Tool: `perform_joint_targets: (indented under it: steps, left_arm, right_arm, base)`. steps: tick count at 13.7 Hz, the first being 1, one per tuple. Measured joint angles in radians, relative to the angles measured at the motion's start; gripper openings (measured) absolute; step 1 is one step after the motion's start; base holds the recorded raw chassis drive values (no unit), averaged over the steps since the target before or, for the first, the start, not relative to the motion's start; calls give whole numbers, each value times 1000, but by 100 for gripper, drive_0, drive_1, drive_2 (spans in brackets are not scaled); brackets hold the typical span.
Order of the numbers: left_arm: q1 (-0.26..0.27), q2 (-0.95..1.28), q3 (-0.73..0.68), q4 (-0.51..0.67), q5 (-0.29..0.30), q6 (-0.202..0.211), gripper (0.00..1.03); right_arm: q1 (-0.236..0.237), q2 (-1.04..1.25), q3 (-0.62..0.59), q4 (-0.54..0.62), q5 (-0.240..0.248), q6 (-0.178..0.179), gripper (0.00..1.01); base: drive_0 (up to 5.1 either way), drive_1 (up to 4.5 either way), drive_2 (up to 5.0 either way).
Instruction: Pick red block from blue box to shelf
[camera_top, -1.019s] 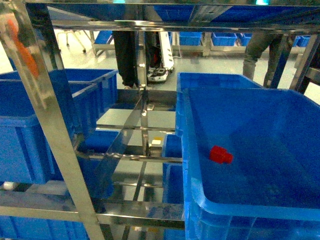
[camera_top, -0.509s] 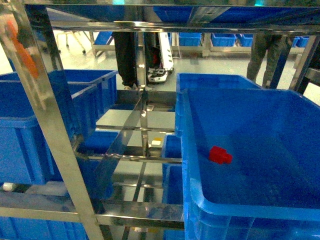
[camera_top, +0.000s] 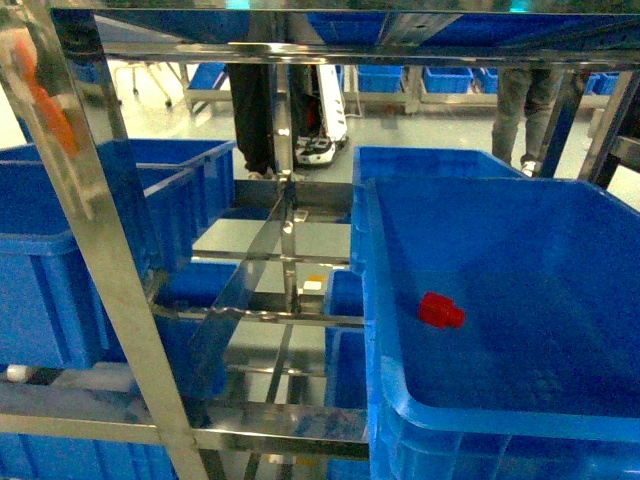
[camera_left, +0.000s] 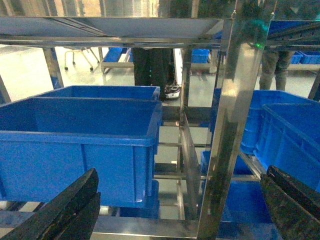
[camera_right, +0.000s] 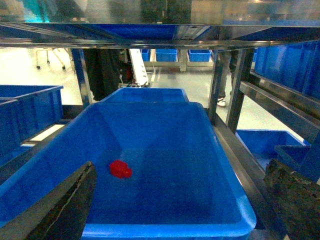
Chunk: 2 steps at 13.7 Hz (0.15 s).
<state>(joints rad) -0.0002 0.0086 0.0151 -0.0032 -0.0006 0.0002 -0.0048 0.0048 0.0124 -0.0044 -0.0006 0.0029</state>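
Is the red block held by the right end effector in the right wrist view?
No, the red block lies alone on the floor of a blue crate, and the right end effector is open and empty.

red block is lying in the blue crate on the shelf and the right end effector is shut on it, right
Not quite. The red block does lie in the blue crate on the shelf, but the right end effector is open and empty: in the right wrist view its fingers stand wide apart at the frame's edges, with the block loose on the crate floor.
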Motion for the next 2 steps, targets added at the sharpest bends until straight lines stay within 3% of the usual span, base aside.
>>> perform_joint_targets:
  steps: [2]
  left_arm:
    - [0, 0, 0, 0, 0, 0, 98]
  right_arm:
    - [0, 0, 0, 0, 0, 0, 98]
  base:
    - [0, 0, 0]
